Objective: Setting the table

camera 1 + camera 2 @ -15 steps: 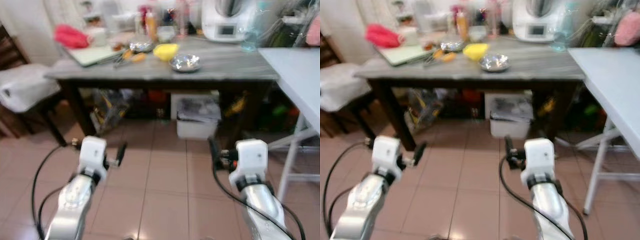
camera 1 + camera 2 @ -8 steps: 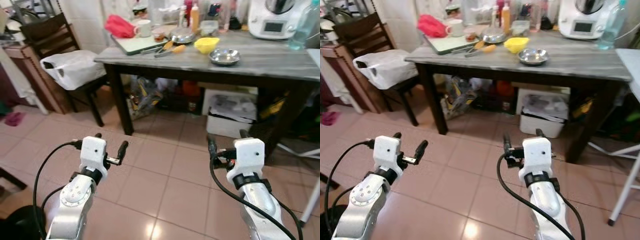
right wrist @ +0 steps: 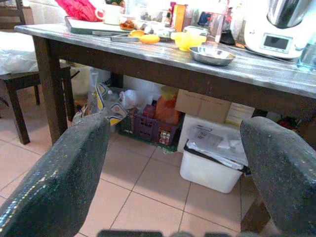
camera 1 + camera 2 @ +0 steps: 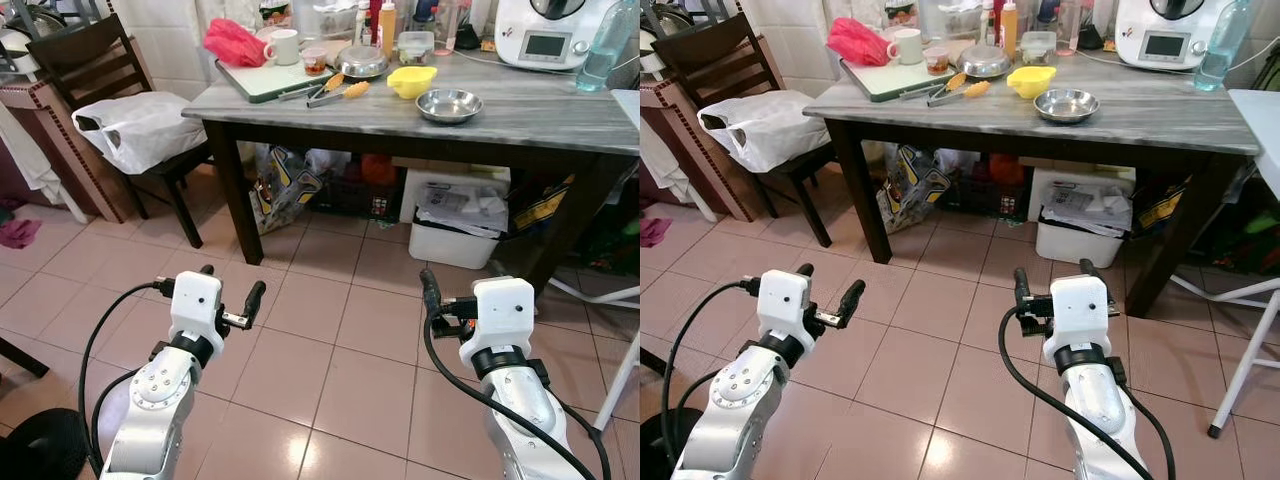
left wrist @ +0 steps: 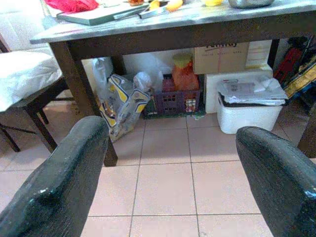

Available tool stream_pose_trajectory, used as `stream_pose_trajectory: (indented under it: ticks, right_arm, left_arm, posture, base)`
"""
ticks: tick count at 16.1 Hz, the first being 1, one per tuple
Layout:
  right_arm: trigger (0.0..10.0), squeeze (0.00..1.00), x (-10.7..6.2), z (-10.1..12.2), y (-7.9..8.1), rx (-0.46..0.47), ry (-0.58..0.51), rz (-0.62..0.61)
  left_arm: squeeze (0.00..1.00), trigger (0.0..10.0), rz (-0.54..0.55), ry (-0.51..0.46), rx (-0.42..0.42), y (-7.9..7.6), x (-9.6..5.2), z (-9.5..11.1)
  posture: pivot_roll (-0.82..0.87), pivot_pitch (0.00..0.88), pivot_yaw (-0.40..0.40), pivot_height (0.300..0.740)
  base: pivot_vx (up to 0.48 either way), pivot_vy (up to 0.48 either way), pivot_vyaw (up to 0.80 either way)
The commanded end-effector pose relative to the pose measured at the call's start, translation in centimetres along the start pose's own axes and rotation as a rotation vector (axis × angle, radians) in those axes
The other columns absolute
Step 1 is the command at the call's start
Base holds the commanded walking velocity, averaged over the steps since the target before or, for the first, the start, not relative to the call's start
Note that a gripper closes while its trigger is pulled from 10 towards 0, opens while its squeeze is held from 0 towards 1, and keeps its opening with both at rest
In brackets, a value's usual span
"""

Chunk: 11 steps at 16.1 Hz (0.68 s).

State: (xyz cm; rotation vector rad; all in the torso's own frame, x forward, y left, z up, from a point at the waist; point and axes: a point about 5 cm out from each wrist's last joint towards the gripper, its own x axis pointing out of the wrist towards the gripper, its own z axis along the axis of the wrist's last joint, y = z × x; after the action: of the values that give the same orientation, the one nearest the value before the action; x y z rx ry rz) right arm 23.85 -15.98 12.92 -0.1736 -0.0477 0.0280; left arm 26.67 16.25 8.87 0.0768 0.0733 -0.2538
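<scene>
Grey marble table (image 4: pixel 520 118) dead ahead, steel bowl (image 4: pixel 449 104) and yellow bowl (image 4: pixel 412 80) on top. Left gripper (image 4: pixel 228 292) and right gripper (image 4: pixel 452 298) at about table height over floor tiles, well short of it. Fingers spread wide on both, holding nothing.

Two silver, rounded metal forearms are seen, each capped by a boxy white wrist housing above a black collar ring. Thick black cables are looped off both wrists and down along the arms. The left claw (image 4: pixel 228 296) and right claw (image 4: pixel 431 292) are each made of two long black fingers (image 5: pixel 64 187) with a rough, grainy texture.
</scene>
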Motion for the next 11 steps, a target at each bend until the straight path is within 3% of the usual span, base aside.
stream_pose_trajectory:
  ticks: [1,4,11]
  right_arm:
    - [10.0,0.00,0.07,-0.13,-0.08,-0.001,0.006,-0.003]
    - [10.0,0.00,0.09,-0.17,-0.18,-0.002,0.010,-0.008]
    - [10.0,0.00,-0.01,-0.10,-0.11,0.004,0.006,-0.016]
  left_arm:
    - [0.00,10.0,-0.015,-0.016,0.001,-0.15,0.38,0.33]
    - [0.00,10.0,-0.031,-0.007,-0.002,-0.26,0.44,-0.02]
    - [0.00,10.0,-0.042,-0.014,-0.014,-0.68,1.00,-0.02]
  posture:
    - [-0.11,0.008,0.066,0.740]
    - [-0.11,0.009,0.063,0.740]
    - [-0.12,0.011,0.073,0.740]
  base:
    - [0.000,-0.345,0.00]
    - [0.000,-0.351,-0.15]
    - [0.000,-0.366,-0.57]
